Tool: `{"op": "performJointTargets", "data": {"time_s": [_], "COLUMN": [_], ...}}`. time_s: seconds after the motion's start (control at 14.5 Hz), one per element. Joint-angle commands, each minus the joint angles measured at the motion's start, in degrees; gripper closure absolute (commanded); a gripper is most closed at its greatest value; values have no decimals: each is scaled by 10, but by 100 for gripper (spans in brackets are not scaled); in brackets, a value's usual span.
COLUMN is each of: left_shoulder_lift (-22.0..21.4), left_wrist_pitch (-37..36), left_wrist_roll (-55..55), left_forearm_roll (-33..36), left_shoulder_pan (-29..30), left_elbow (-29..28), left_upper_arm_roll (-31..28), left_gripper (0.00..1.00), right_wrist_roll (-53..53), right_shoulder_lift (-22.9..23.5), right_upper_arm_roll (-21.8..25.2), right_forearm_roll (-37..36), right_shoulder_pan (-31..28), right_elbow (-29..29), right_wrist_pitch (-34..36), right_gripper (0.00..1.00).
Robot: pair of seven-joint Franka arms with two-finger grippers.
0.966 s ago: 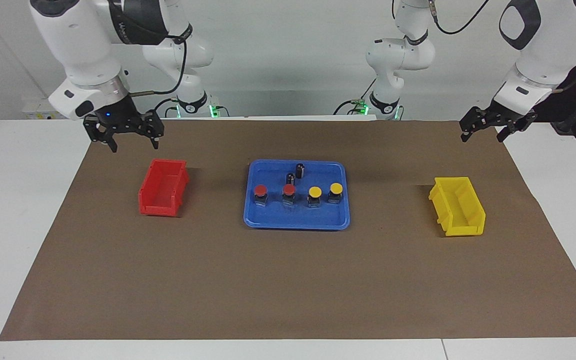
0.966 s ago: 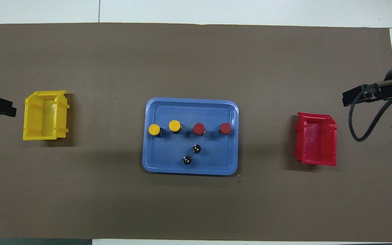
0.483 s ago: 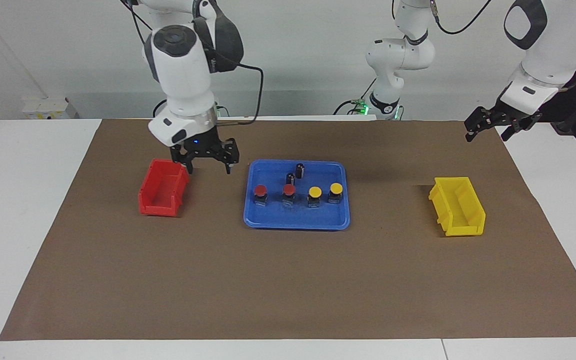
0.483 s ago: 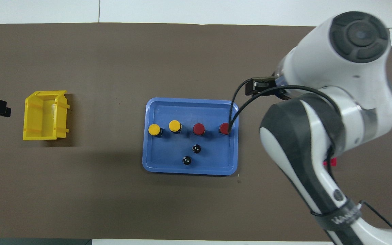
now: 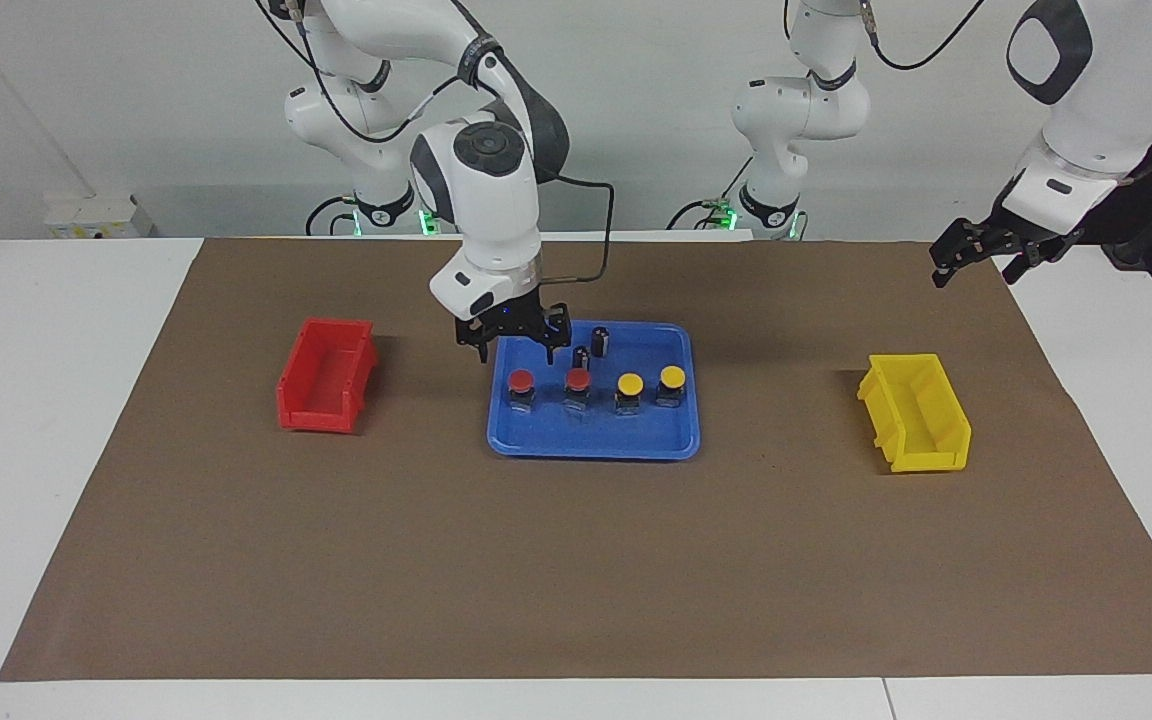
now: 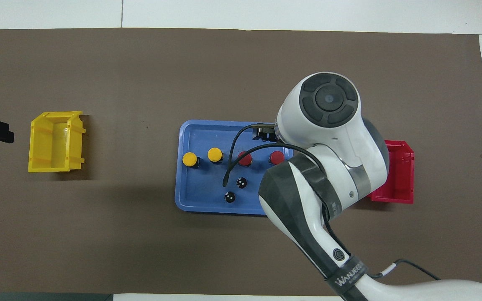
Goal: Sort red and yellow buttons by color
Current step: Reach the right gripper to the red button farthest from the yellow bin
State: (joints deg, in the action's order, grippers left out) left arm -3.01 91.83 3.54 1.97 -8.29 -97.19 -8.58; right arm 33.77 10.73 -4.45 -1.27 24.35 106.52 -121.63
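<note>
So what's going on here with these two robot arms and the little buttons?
They are sorting buttons by color. All four, two red buttons and two yellow buttons, sit in a row on the blue tray, with two small black cylinders beside them. The right gripper hangs open over the red button at the tray's end, holding nothing. The left gripper waits near the yellow bin. The yellow bin and the red bin hold no buttons.

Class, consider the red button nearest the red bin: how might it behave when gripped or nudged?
The red button looks rigid. Its round cap sits on a dark base about as wide, and a sideways nudge might tip it. The open right gripper would probably hold the blocky base more securely than the cap.
</note>
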Motion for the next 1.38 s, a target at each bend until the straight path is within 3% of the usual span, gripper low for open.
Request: {"op": "performJointTargets", "data": {"time_s": [0.0, 0.34, 0.69, 1.1, 1.17, 1.31], "left_shoulder_lift": [-30, -31, -31, -42, -43, -43], "left_wrist_pitch": [37, 37, 36, 55, 56, 56], "left_wrist_roll": [-8, -9, -9, -10, -10, -11], "left_forearm_roll": [15, 15, 15, 15, 15, 15], "left_shoulder_pan": [6, 6, 6, 6, 6, 6], "left_elbow": [-48, -53, -53, -73, -75, -75], "left_upper_arm_roll": [3, 3, 4, 4, 4, 4], "left_gripper": [0, 0, 0, 0, 0, 0], "right_wrist_roll": [2, -7, -21, -41, -42, -43], "right_shoulder_lift": [-7, -1, 1, 12, 12, 12], "right_upper_arm_roll": [1, 1, 1, 1, 1, 1], "right_forearm_roll": [7, -3, -3, -3, -4, -3], "right_shoulder_pan": [6, 13, 8, 8, 7, 6], "right_elbow": [62, 99, 99, 100, 100, 97], "right_wrist_pitch": [-54, -84, -98, -99, -97, -85], "right_gripper": [0, 11, 28, 38, 43, 65]}}
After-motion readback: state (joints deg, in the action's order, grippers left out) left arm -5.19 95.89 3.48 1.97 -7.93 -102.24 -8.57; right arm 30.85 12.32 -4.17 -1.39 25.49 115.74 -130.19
